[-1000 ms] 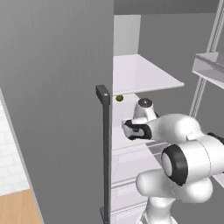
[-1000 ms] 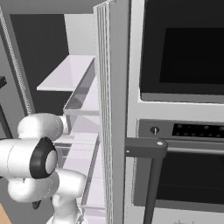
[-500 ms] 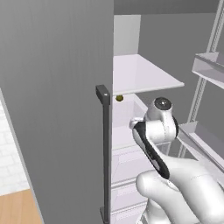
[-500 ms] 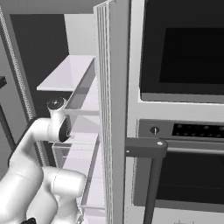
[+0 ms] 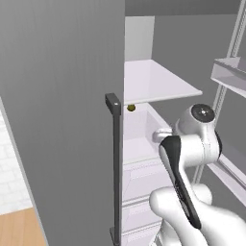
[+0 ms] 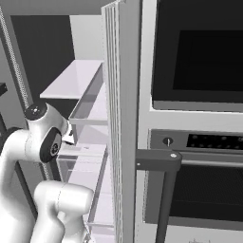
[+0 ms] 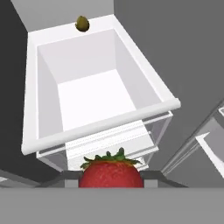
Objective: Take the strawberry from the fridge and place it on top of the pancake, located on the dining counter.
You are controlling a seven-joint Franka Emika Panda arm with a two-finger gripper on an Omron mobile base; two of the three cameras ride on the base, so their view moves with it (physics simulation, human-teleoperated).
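At the bottom centre of the hand view, my pincer was closed narrowly on the strawberry, a glossy red fruit with a jagged green crown, held in front of the open fridge. That view also showed an open white drawer above the fruit and a small olive-brown item at the upper edge. In the left base view I saw the fridge's dark bar handle at centre; the right base view showed the dark oven at right.
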